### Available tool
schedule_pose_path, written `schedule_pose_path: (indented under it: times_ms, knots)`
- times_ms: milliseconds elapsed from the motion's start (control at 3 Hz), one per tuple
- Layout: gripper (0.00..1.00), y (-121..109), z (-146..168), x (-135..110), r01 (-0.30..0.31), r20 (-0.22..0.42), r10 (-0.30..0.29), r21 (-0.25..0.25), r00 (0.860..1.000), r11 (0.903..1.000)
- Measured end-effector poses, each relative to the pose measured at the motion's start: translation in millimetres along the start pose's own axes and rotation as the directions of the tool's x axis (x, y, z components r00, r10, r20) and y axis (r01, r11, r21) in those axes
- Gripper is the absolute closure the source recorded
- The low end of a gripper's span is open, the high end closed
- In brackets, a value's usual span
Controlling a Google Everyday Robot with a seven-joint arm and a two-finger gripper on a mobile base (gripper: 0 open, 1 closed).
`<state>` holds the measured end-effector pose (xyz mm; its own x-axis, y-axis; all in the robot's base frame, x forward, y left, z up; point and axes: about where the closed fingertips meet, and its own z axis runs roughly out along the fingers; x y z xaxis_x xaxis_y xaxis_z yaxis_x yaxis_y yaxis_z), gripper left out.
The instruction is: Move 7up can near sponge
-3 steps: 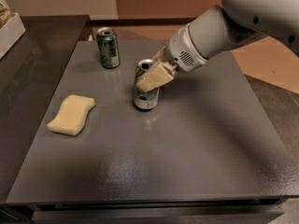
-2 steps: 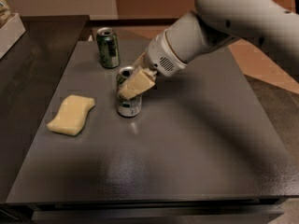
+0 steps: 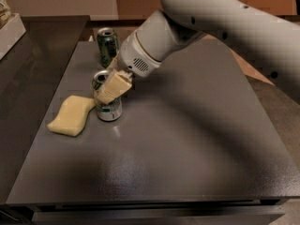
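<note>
Camera view: shows the gripper (image 3: 105, 95) at the left-centre of the dark table (image 3: 187, 144), tan fingers (image 3: 114, 86) pinched across the upper body of the 7up can (image 3: 109, 110). Puts the can just beside the right end of the sponge (image 3: 70, 116), perhaps touching it (hard to tell whether the base rests on the table or hangs just above). Leaves the darker green can (image 3: 108, 45) apart, toward the far edge. Looks like the closing step of the task: carrying all but finished, release not yet made. Calls next for settling the base flat, spreading the fingers gently, then drawing up and away without tipping the can or nudging the sponge.
</note>
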<state>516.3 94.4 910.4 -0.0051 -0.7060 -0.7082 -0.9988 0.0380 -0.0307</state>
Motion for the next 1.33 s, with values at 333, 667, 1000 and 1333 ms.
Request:
schedule_pose_path:
  times_ms: [333,667,1000,1333]
  knots:
    - [0.82,3.7,10.7,-8.2,0.051,-0.023,-0.051,-0.009,0.998,0.9987]
    - [0.59,5.0,16.7,-9.9,0.082,-0.046,-0.082,-0.008,0.996,0.9966]
    - [0.36,6.1,17.5,-11.1,0.084,-0.047,-0.085,-0.01,0.995,0.9964]
    - [0.12,7.4,18.4,-12.3,0.088,-0.047,-0.088,-0.012,0.995,0.9961]
